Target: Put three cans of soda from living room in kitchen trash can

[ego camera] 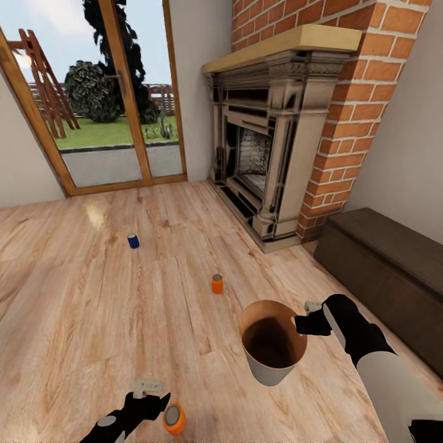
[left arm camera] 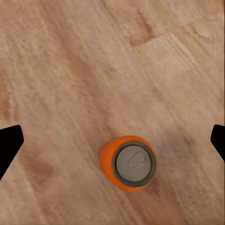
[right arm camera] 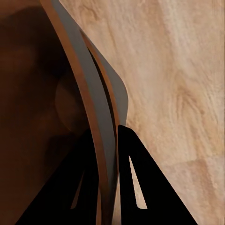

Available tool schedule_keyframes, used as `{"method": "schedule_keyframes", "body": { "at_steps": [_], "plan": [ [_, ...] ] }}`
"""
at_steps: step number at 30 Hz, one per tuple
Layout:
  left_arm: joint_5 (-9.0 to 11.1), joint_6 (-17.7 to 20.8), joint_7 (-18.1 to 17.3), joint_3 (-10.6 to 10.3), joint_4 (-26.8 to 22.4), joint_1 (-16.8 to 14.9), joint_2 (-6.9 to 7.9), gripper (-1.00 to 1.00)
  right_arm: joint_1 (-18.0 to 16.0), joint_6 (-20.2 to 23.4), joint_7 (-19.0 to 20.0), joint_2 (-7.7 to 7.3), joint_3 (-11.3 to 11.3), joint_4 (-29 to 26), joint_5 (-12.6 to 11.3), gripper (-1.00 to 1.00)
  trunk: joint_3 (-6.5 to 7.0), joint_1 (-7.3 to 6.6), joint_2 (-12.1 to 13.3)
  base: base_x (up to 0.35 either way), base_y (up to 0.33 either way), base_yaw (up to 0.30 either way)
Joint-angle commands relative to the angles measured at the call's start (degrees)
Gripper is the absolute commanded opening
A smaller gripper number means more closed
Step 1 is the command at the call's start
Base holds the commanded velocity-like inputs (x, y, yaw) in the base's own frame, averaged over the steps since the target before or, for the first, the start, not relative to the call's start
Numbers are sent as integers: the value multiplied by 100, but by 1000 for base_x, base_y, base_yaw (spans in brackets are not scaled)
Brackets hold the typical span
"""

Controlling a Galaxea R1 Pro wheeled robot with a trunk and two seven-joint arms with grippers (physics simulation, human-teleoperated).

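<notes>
Nearest the robot, an orange soda can with a silver top stands upright on the light wood plank floor, just beside the left tool — that tool hangs spread wide above it, fingers well clear, gripping nothing. The right tool is clenched on the rim of the round tapered bin with the brown inside and pale outer wall, holding it up off the floor. I see no can inside it. A second orange can and a dark blue can stand further off, towards the glass doors. So by my reckoning nothing is binned yet — all three cans remain, then the trip to the kitchen.
</notes>
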Motion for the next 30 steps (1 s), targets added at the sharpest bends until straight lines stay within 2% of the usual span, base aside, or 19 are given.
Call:
{"method": "schedule_keyframes", "body": {
  "at_steps": [1,7,22,30],
  "plan": [
    [1,-8,8,-19,0,0,-2,100,-3,19,32,1,-5,-3,-163,-100,-25,22,-42,0,0,0],
    [4,-30,32,-80,0,0,-12,100,-3,19,32,-5,-26,-9,-163,-100,-173,154,-283,0,0,0],
    [8,-201,29,-98,-3,0,-8,100,-3,19,32,-7,-28,-10,-163,-100,-269,154,-283,3,-7,0],
    [12,-215,22,-101,-11,0,-8,100,-3,19,32,-8,-25,-10,-163,-100,-315,154,-283,78,-130,0]
  ]
}}
